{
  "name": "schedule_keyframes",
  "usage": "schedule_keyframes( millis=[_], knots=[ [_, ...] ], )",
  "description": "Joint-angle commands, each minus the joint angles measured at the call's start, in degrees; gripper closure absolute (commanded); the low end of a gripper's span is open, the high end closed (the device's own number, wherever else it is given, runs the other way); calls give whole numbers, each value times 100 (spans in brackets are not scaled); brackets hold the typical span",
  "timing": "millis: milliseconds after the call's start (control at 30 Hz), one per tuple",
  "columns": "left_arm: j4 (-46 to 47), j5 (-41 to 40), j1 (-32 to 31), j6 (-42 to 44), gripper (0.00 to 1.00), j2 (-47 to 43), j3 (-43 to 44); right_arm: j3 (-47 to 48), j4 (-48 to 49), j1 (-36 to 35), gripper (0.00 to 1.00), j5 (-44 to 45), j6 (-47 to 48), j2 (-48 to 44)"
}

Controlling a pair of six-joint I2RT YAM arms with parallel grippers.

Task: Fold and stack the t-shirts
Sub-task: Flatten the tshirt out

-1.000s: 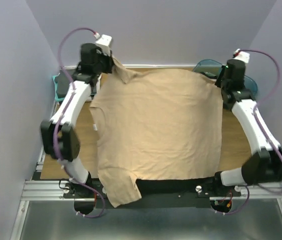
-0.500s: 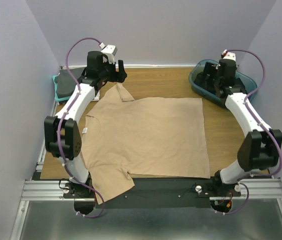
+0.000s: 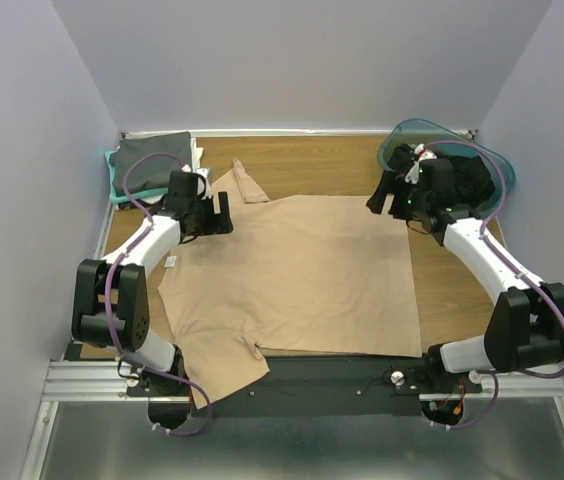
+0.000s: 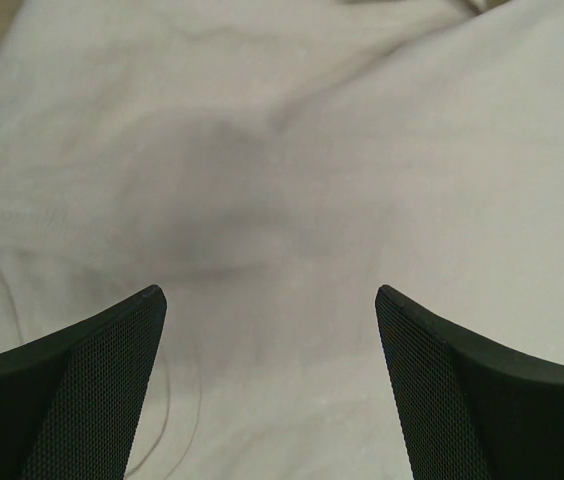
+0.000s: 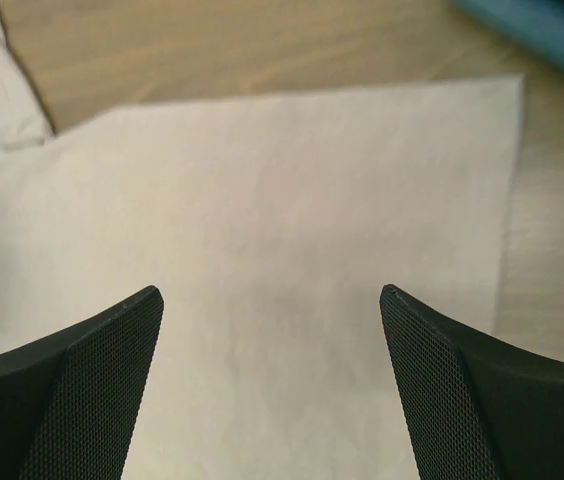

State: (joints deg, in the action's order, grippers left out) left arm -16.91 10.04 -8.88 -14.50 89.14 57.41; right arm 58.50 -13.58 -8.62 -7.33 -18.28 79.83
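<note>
Top external: tan t-shirt (image 3: 302,270) flat on wooden table (image 3: 312,165).

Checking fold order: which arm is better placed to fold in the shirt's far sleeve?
Left, probably. The open left gripper hovers right beside the far sleeve of the shirt; the right gripper is across at the far hem corner.

Tan t-shirt (image 3: 302,270) spread flat, unfolded
</note>
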Motion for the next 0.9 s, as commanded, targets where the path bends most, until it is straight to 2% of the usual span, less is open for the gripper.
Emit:
schedule_keyframes(
  millis=[0, 133, 433, 867],
  knots=[
    [-93, -319, 246, -369, 7, -538, -273, -391, -127, -253, 5, -453, -333, -3],
    [46, -372, 335, -483, 7, -626, -563, -602, -127, -359, 5, -489, -456, 198],
    [828, 209, 440, -843, 7, -240, -1056, -814, -127, -360, 5, -164, -781, 1077],
    [1251, 463, 440, -835, 8, 946, -758, -630, -206, -351, 5, 803, -1151, 1886]
  ],
)
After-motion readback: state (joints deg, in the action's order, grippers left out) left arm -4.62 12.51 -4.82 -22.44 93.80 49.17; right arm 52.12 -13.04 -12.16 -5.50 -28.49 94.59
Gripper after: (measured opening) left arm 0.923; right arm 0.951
